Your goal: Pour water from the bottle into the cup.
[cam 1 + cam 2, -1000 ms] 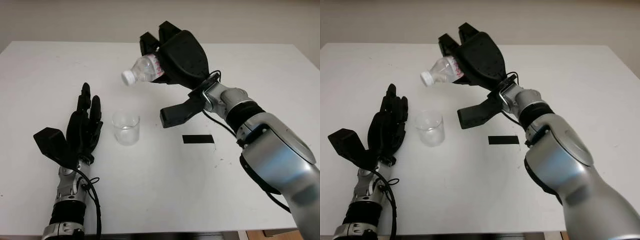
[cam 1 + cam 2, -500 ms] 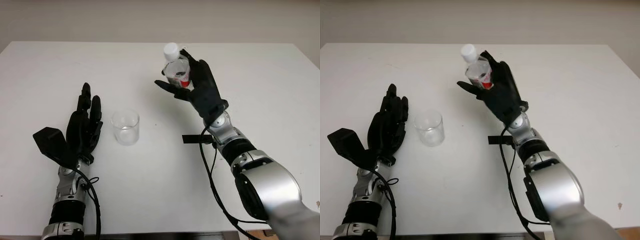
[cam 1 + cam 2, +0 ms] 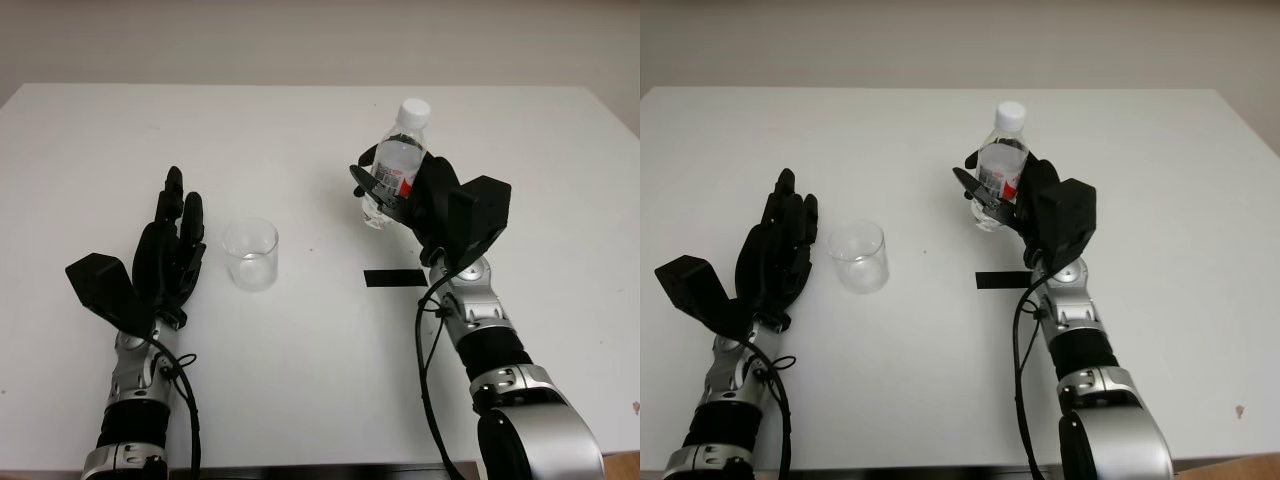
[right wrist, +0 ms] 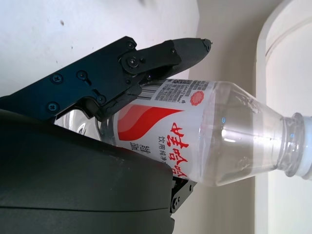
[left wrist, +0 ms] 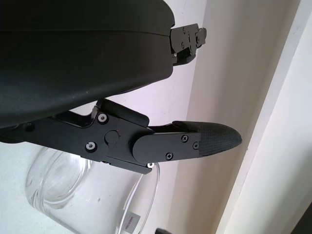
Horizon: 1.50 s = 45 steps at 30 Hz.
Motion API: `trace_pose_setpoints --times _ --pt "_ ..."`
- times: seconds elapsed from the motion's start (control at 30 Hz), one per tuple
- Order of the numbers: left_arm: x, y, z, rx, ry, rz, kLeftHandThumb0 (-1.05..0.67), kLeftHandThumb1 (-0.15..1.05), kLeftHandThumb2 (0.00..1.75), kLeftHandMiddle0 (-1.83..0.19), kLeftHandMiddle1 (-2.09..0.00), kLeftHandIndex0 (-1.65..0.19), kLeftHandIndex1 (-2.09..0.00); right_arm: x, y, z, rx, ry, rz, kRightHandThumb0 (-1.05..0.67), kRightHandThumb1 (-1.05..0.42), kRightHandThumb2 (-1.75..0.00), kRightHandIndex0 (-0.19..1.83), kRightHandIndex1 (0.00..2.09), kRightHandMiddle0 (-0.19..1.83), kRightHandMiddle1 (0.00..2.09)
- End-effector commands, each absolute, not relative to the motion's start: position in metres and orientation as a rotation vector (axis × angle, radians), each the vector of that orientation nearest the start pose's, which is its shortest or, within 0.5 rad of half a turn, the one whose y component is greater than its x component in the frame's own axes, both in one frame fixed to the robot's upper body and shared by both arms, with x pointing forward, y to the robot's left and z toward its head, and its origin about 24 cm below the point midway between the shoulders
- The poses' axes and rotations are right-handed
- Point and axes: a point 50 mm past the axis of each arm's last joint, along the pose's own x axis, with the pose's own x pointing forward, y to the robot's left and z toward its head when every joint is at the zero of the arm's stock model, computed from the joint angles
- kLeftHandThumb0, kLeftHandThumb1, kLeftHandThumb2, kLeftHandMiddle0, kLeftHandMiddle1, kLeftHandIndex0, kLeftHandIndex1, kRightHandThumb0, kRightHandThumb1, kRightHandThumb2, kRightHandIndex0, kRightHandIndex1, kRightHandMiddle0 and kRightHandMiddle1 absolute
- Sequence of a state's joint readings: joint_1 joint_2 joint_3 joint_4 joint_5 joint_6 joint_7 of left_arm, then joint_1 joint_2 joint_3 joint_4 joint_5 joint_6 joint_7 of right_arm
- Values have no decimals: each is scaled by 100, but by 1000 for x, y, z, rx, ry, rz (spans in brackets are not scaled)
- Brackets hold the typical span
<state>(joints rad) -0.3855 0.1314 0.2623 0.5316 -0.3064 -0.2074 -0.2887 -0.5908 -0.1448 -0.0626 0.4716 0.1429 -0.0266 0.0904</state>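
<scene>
A clear plastic bottle (image 3: 398,165) with a white cap and red-and-white label is held upright above the centre right of the white table, its base clear of the table top. My right hand (image 3: 420,195) is shut on its body; the bottle (image 4: 195,136) and the black fingers (image 4: 146,63) around it show up close in the right wrist view. A clear cup (image 3: 251,254) stands upright left of centre, apart from the bottle. My left hand (image 3: 172,250) is open just left of the cup (image 5: 92,195), not touching it.
A strip of black tape (image 3: 395,278) lies on the white table (image 3: 320,380) just in front of the bottle. A pale wall runs behind the table's far edge.
One second ago the bottle was tipped, cap pointing left above the cup. My right hand has turned it upright and carried it right and down toward the table. The left hand stayed put.
</scene>
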Motion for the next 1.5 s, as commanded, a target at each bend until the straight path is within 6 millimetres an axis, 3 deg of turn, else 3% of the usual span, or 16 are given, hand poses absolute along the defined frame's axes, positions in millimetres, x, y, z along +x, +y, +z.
trace_pose_setpoints --times 0.0,0.23,0.4,0.9,1.47 --pt "315 207 47 -242 -106 -47 -72 105 43 14 -6 15 -5 353 -154 126 24 -142 121 -39 -105 -40 133 209 93 209" --pt "312 208 48 -237 -108 -40 -72 105 44 14 -6 15 -5 335 -154 127 3 -52 143 -39 -105 -40 145 209 105 209" --pt "308 210 48 -240 -105 -33 -72 105 42 14 -6 14 -6 327 -155 121 -39 -3 153 -38 -105 -40 145 209 101 209" --pt "304 214 47 -237 -106 -26 -73 105 40 14 -5 16 -5 320 -153 74 -65 110 177 -40 -105 -43 154 209 100 209" --pt "305 215 50 -225 -108 -30 -72 105 41 13 -5 15 -6 306 -159 49 -78 167 128 -45 -105 -42 145 209 97 209"
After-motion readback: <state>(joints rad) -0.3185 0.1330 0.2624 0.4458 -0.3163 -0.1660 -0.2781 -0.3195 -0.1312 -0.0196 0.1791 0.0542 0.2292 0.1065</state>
